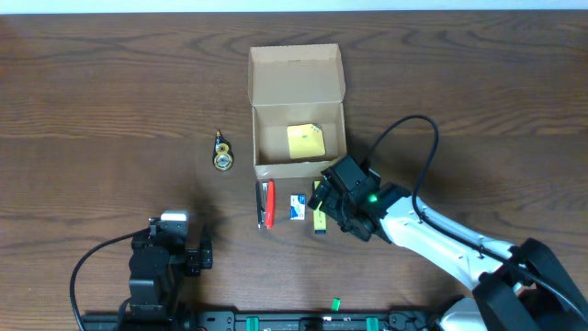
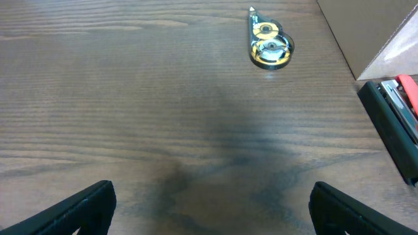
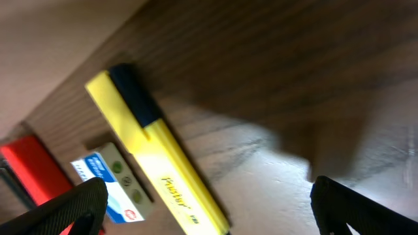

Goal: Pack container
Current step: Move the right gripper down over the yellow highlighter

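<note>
Dark brown wooden table (image 1: 92, 92): the small tan-brown cardboard container (image 1: 294, 74) stands at far centre with its flap lid folded back. The right gripper (image 3: 209, 202), jaws wide apart and empty, is over a yellow highlighter with a dark cap (image 3: 153, 147) just in front of the container. The left gripper (image 2: 212, 202), also spread and empty, sits well apart at front left. Red-and-black stapler (image 1: 265, 203) and small blue-and-white packet (image 1: 298, 207) lie beside the highlighter, a yellow-and-clear correction-tape dispenser (image 2: 268, 44) lies left of the container, and a pale yellow square sticky-note pad (image 1: 305, 141) lies inside it.
</note>
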You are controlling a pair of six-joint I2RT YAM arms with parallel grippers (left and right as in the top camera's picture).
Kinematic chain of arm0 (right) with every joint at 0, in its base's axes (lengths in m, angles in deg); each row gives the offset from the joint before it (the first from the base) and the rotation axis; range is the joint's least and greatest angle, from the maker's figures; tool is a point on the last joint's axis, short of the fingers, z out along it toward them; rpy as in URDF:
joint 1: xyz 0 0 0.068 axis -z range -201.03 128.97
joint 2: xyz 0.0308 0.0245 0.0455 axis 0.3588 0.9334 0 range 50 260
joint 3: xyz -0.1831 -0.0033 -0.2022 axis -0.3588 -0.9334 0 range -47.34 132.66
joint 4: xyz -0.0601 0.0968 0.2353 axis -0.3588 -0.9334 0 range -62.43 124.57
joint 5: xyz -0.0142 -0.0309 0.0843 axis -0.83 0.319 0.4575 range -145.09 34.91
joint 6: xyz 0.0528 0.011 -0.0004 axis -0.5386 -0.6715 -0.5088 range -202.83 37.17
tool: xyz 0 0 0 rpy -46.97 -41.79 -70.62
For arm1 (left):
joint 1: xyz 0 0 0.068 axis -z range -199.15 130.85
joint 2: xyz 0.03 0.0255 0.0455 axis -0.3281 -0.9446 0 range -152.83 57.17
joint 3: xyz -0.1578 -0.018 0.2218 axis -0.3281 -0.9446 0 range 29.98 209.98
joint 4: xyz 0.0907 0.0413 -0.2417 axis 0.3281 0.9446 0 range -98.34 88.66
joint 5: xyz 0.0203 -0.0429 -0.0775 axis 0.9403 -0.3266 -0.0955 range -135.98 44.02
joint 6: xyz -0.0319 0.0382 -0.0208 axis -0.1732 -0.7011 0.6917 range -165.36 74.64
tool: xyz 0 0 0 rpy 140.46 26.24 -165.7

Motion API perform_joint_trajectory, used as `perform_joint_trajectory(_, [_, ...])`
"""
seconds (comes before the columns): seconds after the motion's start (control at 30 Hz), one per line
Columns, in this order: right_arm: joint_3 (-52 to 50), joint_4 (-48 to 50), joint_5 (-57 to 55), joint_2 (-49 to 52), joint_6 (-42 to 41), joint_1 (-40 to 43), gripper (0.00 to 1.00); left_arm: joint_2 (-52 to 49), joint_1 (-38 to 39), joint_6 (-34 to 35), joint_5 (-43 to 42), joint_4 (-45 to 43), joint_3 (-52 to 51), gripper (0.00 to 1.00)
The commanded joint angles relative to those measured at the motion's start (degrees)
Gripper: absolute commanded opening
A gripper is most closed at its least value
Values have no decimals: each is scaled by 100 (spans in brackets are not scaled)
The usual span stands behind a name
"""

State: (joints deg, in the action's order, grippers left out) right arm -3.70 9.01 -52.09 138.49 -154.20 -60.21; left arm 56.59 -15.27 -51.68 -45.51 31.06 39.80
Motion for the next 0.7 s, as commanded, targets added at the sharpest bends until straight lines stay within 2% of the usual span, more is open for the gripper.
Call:
perform_joint_trajectory(0.0, [-28,61,-57,42,-129,-61,99,37,-22,-98,103,7,-74,95])
perform_joint_trajectory(0.33, [146,-81,-22,42,-125,-61,99,37,-22,-98,103,7,-74,95])
perform_joint_trajectory(0.67, [1217,-1296,-293,623,-11,-61,99,37,-22,-98,103,7,-74,95])
